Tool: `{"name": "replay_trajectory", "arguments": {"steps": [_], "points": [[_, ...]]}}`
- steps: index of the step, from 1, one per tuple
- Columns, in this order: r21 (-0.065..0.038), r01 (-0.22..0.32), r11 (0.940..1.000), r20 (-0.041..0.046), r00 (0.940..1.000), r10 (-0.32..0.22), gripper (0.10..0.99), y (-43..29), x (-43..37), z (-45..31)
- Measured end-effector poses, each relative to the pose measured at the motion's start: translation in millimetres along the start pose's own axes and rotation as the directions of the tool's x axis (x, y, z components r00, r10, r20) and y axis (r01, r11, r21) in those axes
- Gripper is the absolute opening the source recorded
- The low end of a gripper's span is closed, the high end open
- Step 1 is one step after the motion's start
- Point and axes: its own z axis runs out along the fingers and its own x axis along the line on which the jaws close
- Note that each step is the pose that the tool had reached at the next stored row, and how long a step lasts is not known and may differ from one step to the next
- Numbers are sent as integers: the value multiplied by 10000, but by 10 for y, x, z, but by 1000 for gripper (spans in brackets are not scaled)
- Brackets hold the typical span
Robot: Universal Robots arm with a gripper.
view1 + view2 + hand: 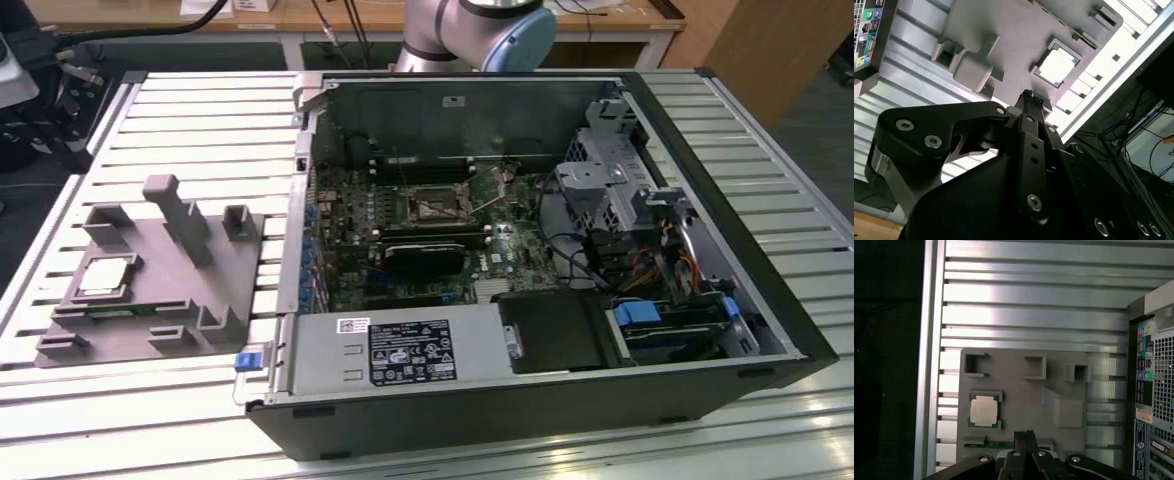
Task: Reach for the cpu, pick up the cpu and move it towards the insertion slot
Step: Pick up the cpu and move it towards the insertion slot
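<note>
Above the large grey moulded fixture (1019, 395) on the slatted aluminium table (1029, 305), the black two-fingered gripper (1024, 435) hung with its fingertips pressed together, holding nothing. The cpu, a small flat square chip with a silvery top and pale rim (984, 410), lay seated in a pocket of that fixture, near the fingertips but apart from them. The insertion slot, a small dark square socket in a shiny metal bracket (434, 205), sat well apart, inside the open black computer case (534, 415). The reach looked like the step in hand and not yet complete; finishing it would call for the fingers to part wider than the chip and come square over it.
</note>
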Motion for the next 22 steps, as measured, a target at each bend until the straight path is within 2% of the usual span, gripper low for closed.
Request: {"name": "replay_trajectory", "arguments": {"steps": [14,22], "points": [[-1,0,10000,3,10000,0,106,-2,106,115],[0,0,10000,3,10000,0,106,-5,181,219]]}}
